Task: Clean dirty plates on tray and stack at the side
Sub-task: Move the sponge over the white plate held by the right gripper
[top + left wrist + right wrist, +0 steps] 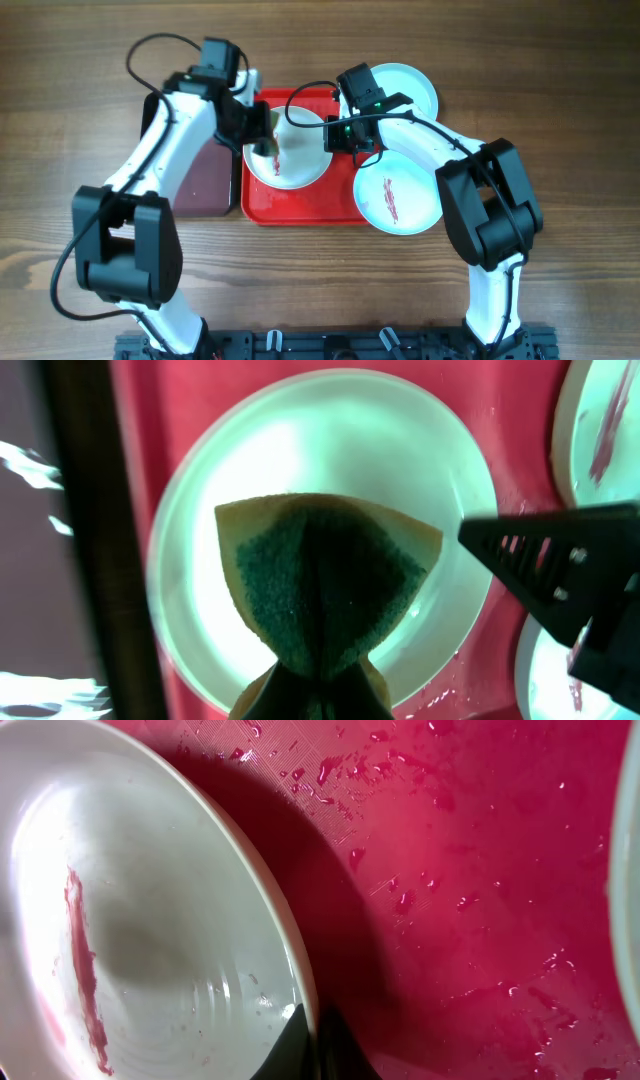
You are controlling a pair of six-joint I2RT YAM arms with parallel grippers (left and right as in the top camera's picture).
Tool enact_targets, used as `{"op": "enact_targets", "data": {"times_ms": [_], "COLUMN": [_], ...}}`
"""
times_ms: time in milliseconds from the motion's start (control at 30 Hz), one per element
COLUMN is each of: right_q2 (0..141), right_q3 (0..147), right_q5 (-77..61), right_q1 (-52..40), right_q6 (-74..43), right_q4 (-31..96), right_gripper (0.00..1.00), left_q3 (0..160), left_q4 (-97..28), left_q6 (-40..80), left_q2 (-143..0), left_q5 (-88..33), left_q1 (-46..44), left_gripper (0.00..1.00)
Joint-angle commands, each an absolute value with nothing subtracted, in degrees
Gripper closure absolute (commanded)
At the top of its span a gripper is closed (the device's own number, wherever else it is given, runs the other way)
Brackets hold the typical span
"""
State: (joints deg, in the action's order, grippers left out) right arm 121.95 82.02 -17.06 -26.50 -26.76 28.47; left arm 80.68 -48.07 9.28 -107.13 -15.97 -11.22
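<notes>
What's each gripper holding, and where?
Left gripper pinches the sponge by one end; right gripper clamps the middle plate at its rim.

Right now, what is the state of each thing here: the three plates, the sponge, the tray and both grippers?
left gripper: shut on sponge
sponge: folded, held over middle plate
right gripper: shut on middle plate, at its rim
middle plate: on tray, red streak not yet wiped
front plate: red streak, overlaps tray's edge
far plate: red streak visible, partly hidden by the arm
tray: wet, droplets on it
</notes>
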Motion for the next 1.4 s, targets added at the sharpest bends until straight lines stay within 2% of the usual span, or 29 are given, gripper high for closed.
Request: {"op": "enact_targets", "data": {"times_ms": [0,333,467,600,700,867,1000,1167,1367], "right_q2": [124.1,124.1,124.1,124.1,124.1,124.1,124.1,124.1,124.1], "right_q3": [81.8,81.8,81.8,81.8,81.8,81.8,81.8,81.8,81.8], "right_q5": [-18.0,-18.0,-18.1,-18.0,-18.0,-18.0,-17.9,-17.9,-17.9], "right_q1": [-26.3,-26.3,-26.3,-26.3,-26.3,-26.3,-26.3,-26.3,-26.3], "right_q6": [-26.1,-26.1,-26.1,-26.1,-26.1,-26.0,-25.9,-25.6,-25.7], "right_q4": [28.5,28.4,28.4,28.4,28.4,28.4,28.6,28.6,28.6], "right_gripper": [0.96,0.95,0.96,0.96,0.96,0.96,0.96,0.96,0.96], "left_q3": [77.3,77.1,77.1,77.1,77.1,77.1,77.1,77.1,77.1], "left_q4": [-46.5,-44.2,-42.3,-40.2,-35.8,-30.7,-29.1,-33.8,-38.2], "left_q6": [15.7,16.8,18.0,18.5,18.2,18.5,20.4,28.6,33.4], "left_q2": [-108.9,-115.8,-118.7,-119.8,-119.8,-119.8,-119.8,-119.8,-119.8], "left_q5": [-13.1,-3.9,-4.3,-12.2,-23.7,-26.0,-19.1,4.1,8.9], "left_q1": [-12.2,-15.1,-15.7,-16.7,-17.3,-17.4,-17.4,-17.2,-15.4], "left_gripper": [0.96,0.96,0.96,0.96,0.96,0.96,0.96,0.96,0.96]}}
